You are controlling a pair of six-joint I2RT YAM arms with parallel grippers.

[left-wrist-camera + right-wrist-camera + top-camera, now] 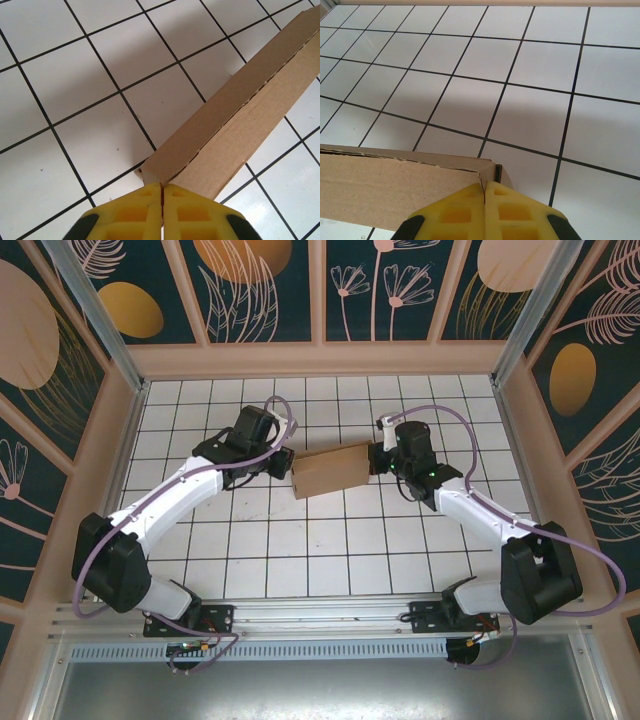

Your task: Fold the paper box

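Paper box (333, 470) is held folded above mid-table (300, 560). Left gripper (284, 463) and right gripper (379, 460), both closed, hold its ends. Risk: uneven pushing could skew or buckle it.

Held above tiled table (300, 550), mid-area: paper box (335, 470). Touching its left end: left gripper (286, 464). Touching its right end: right gripper (377, 461).
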